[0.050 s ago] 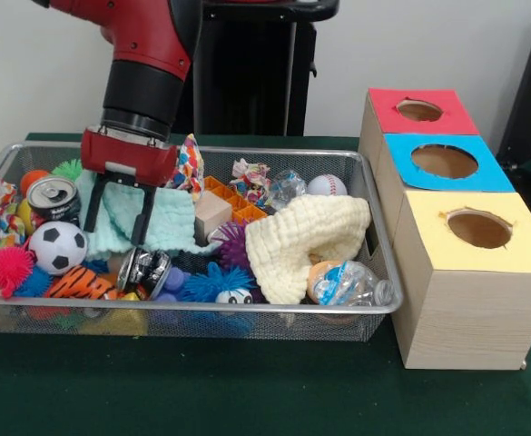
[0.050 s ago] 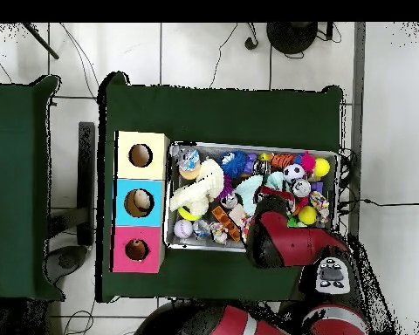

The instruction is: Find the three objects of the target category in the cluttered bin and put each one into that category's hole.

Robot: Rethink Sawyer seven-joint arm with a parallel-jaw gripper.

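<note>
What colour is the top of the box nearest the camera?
Yellow top, plain wood sides; clearest in the front view.

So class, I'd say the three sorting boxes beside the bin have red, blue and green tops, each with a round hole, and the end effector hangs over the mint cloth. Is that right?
One detail is off: the nearest box has a yellow top, not green, as the front view shows. The other tops are red and blue, each with a round hole, and the end effector does hang over the mint cloth in the bin.
</note>
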